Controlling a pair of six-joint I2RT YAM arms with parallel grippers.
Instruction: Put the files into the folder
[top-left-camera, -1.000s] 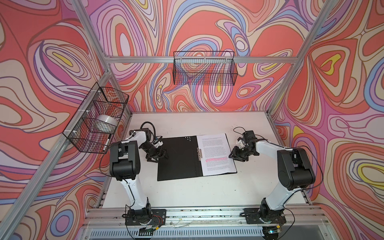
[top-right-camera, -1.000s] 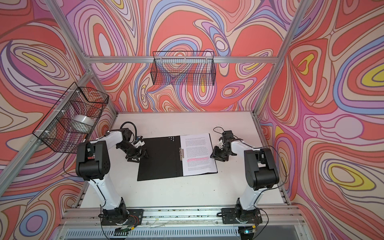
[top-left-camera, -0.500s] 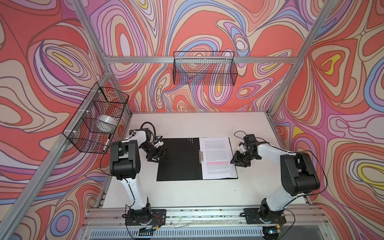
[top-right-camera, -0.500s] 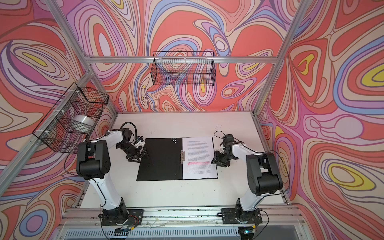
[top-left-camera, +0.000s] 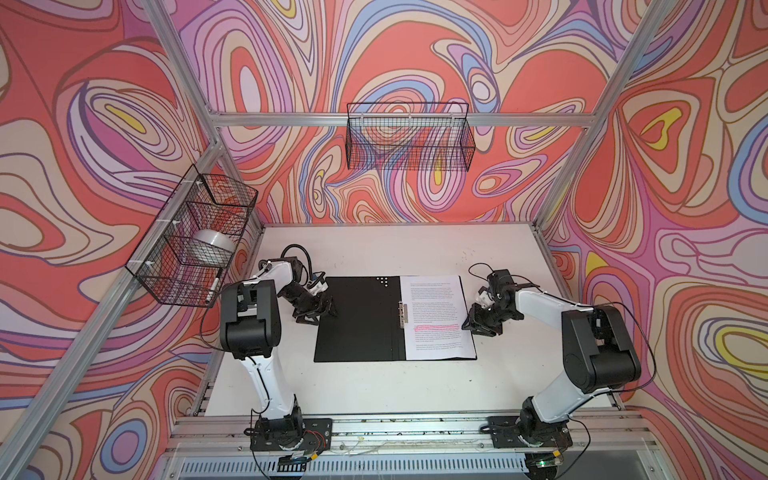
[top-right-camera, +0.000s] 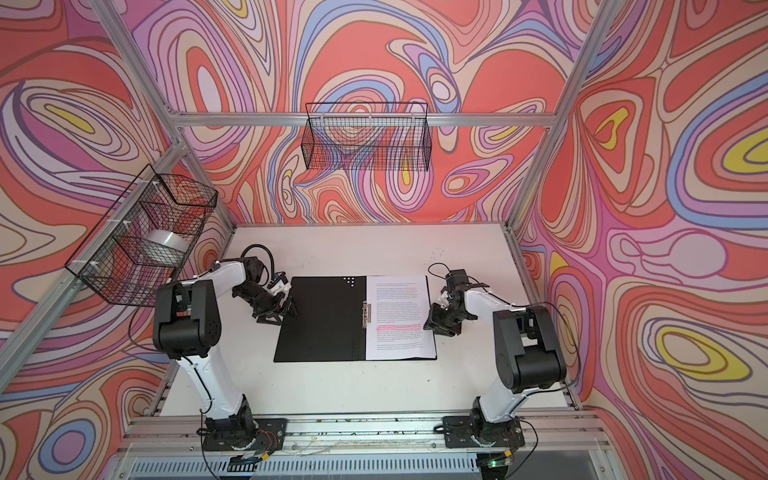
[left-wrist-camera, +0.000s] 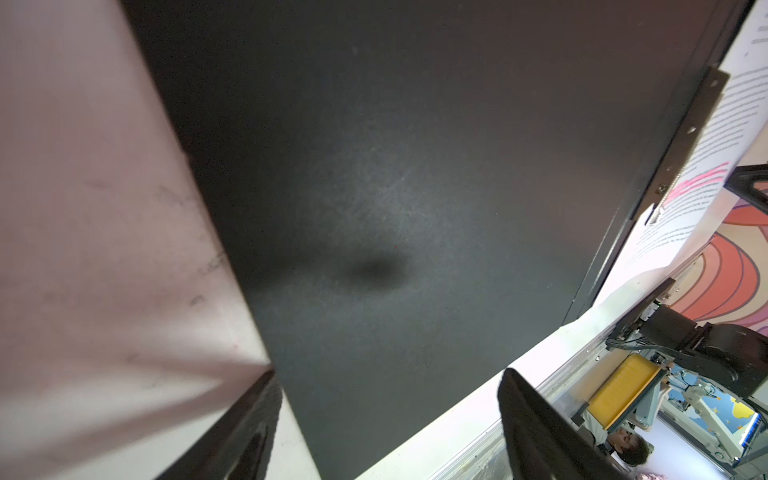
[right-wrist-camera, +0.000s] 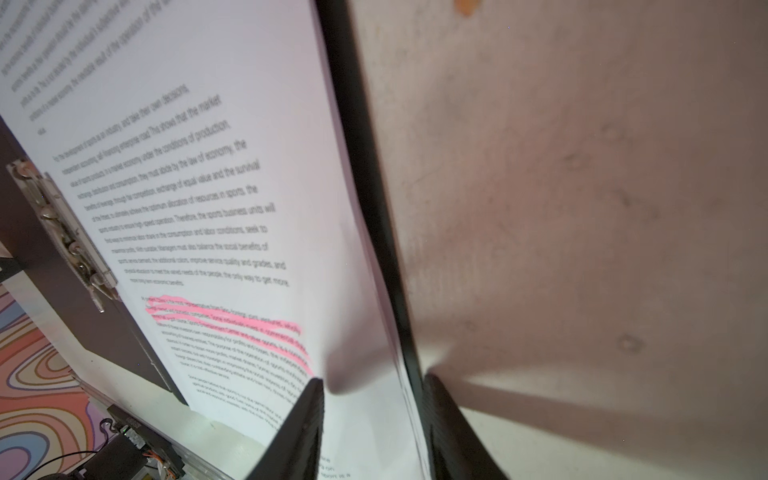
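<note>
Black folder (top-left-camera: 357, 320) open, files (top-left-camera: 436, 299) on its right half; we see left gripper (top-left-camera: 318, 315) wide, right gripper (top-left-camera: 476, 326) half-open astride its right edge, both empty.

Txt on files (right-wrist-camera: 216, 187): "law of economy", "sports business units".

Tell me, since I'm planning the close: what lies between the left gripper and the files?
The folder, its bare black half, then the metal clip at its spine; both top views show this.
</note>
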